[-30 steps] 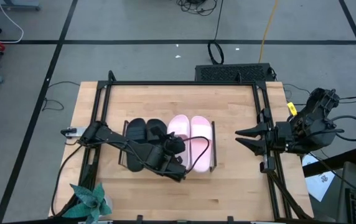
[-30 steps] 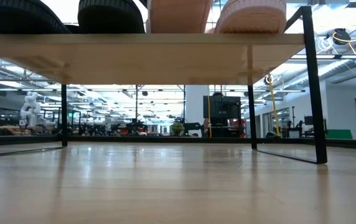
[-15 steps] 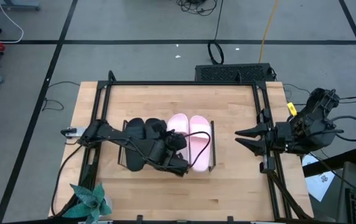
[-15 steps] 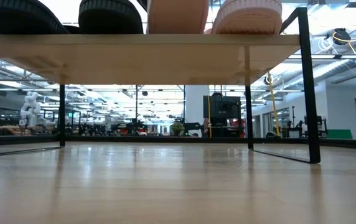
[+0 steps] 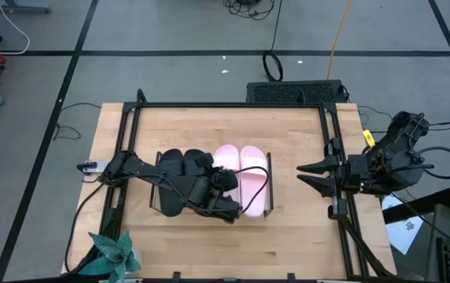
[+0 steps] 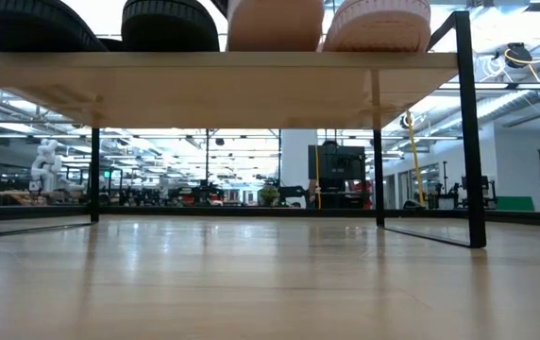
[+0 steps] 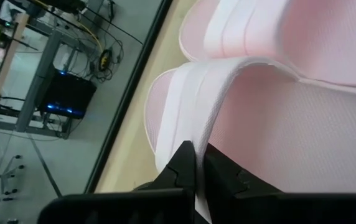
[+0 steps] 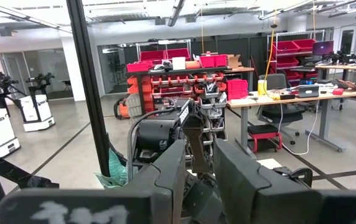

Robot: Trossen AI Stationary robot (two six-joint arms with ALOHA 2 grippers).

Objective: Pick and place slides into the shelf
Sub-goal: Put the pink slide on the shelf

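All four slides sit in a row on the low rectangular shelf (image 5: 271, 185) with its pale wooden board and thin black metal frame, in the middle of the wooden surface (image 5: 288, 141): the two matte black slip-on slides (image 5: 171, 163) on the left, the two pale pink ones (image 5: 252, 161) on the right.

The left hand (image 5: 231, 207) is over the near end of the inner pink slide (image 7: 259, 118), its fingers clenched on the edge of that slide's wide strap, which the wrist view shows pinched between them. The strap's surface looks finely textured and matte, and its edge curves softly.

These slides are probably light moulded foam, springy rather than stiff, so a pinch on the strap's edge should carry one, though it may swing or tilt from that single point. The strap, standing proud of the footbed, is the natural hold.

The right hand (image 5: 304, 172) waits at the surface's right rail, its fingers a little apart and grasping nothing.
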